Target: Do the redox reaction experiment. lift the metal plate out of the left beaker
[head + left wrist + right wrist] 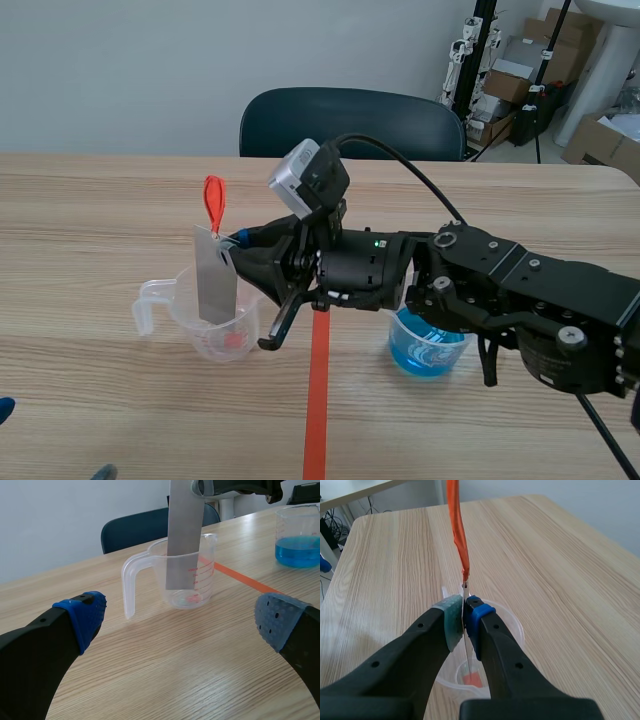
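Step in hand: the lift itself, part way through as I judge it; the plate is gripped and hangs clear of the beaker's floor, but its lower end is not yet out past the rim

Right gripper: reaches in from the right arm across the orange tape line; its two pads are clenched flat on the metal plate near the top edge, just under the red loop tied there; the right wrist view shows the plate edge-on, a thin line pressed between the pads

Metal plate: upright, perhaps a touch tilted; upper half above the rim, lower half inside the left beaker; in the left wrist view its bottom edge sits above the base, apart from a reddish patch on the floor that I cannot identify

Left beaker: clear plastic with a side handle; stands on the table, touched by no gripper

Left gripper: released, fingers spread wide, nothing between them; low over the table, facing the beaker from near by

Blue beaker: holds blue liquid; sits under the right arm, well apart from the left beaker

Next move calls for: a straight vertical rise until the bottom edge clears the rim; the grip kept firm, since the plate is thin and smooth; no sideways drift, because a snag on the wall could tip the light, unheld beaker
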